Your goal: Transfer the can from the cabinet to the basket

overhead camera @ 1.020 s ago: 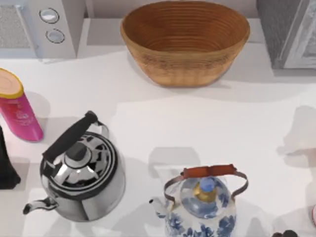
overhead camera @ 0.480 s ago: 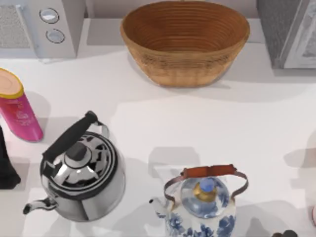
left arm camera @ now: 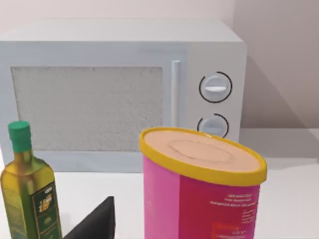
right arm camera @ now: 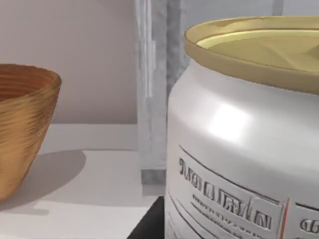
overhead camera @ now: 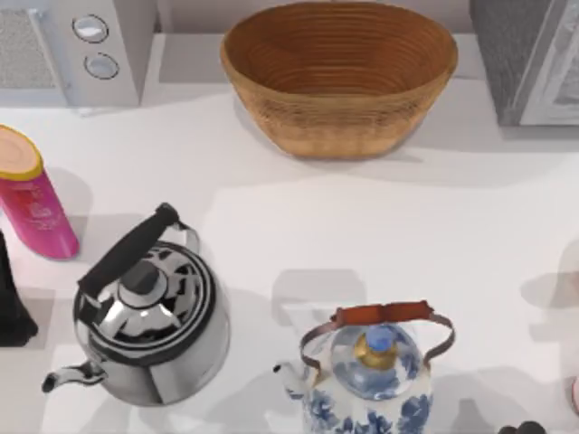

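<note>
Right gripper's shadow slid rightward; can [right arm camera: 249,134] fills its wrist view

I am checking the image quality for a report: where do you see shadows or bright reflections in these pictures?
In the top view, soft grey shadows lie on the table beside the basket and both kettles; the steel kettle carries sharp mirror reflections. In the right wrist view, the can has a bright highlight on its white side, and the basket throws a shadow on the table. In the left wrist view the light is even.
</note>
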